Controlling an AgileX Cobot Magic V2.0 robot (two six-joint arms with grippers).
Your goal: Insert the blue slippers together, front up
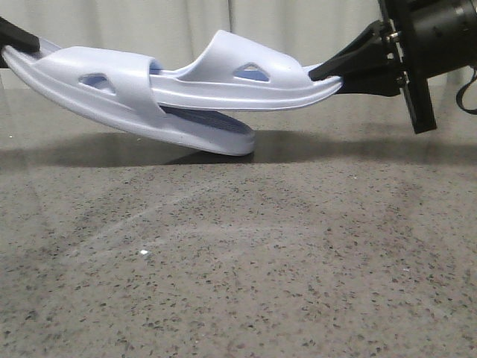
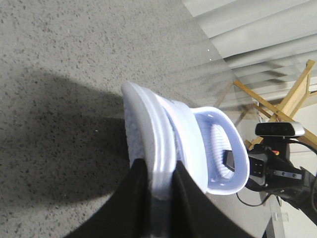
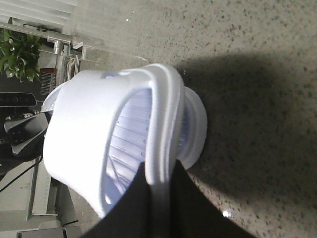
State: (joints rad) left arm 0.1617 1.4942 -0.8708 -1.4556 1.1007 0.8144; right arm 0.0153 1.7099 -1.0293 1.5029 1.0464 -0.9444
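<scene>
**Two slippers held with heels overlapping above the table**

Front view: the left slipper (image 1: 112, 93) slopes down from the upper left, its low end touching or nearly touching the speckled table (image 1: 238, 283); the contact point is in shadow, so I cannot tell which. The right slipper (image 1: 246, 78) lies roughly level, one end pushed under the left slipper's strap. The left gripper (image 1: 19, 37) shows only as a dark tip at the left slipper's high end. The right gripper (image 1: 332, 71) clamps the far right edge of the right slipper's sole.

Left wrist view: the left gripper (image 2: 159, 191) has its two black fingers (image 2: 131, 203) closed tightly on the sole edge of the left slipper (image 2: 148, 144). Beyond it, the right slipper (image 2: 218, 148) shows its ribbed footbed, with the other arm's gripper behind it.

Right wrist view: the right gripper (image 3: 157, 191) pinches the thin sole rim of the right slipper (image 3: 89, 134), fingers close together. The left slipper (image 3: 195, 129) sits behind it, next to the table (image 3: 257, 74).
</scene>
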